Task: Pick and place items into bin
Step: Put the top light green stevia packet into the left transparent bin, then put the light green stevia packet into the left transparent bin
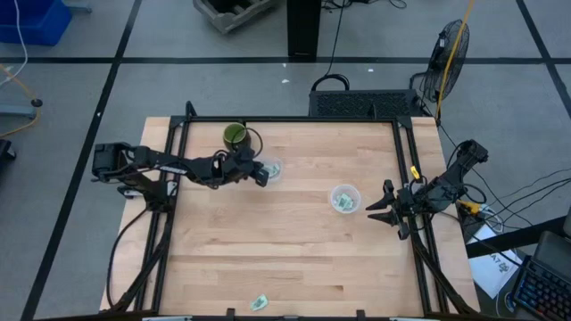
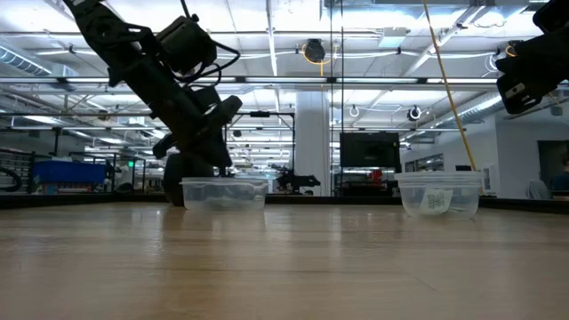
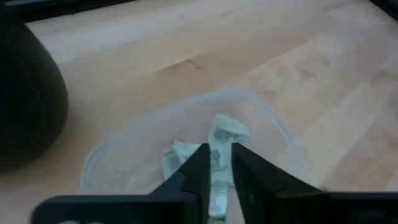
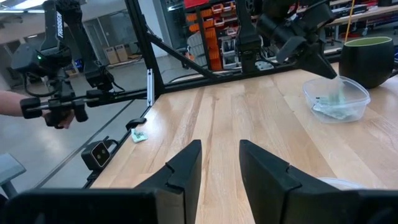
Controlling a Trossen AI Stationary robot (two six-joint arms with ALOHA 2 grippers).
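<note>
The left gripper (image 3: 216,163) hangs over a clear tub (image 3: 273,124) near the table's far edge, beside a dark green cup (image 1: 235,135). Its jaws are narrow, just opening, and have let go of a pale green and white packet (image 3: 217,165) that shows between the fingertips (image 3: 199,163) and above them. The packet is dropping inside the tub's rim, over the tub's floor; whether its far end touches the floor cannot be told. More packets (image 3: 177,155) lie in the same tub just beside the falling one. In the right wrist view the left gripper's tip dips into this tub (image 4: 339,99).

A second tub (image 1: 344,198) stands well apart toward the right side, with packets inside it. One loose packet (image 1: 260,303) lies near the table's front edge, far from both tubs.

The right gripper (image 4: 219,163) waits at the table's right edge, near the second tub, its jaws parted with nothing between them.

The table (image 1: 294,259) is light wood planks inside a black frame. The floor around it is grey with dark lines; a fan (image 1: 449,53) stands beyond the far right corner. In the right wrist view a hand (image 4: 62,115) at the table's side holds a black control rig. The low view shows a bright hall with ceiling lights behind both tubs.
</note>
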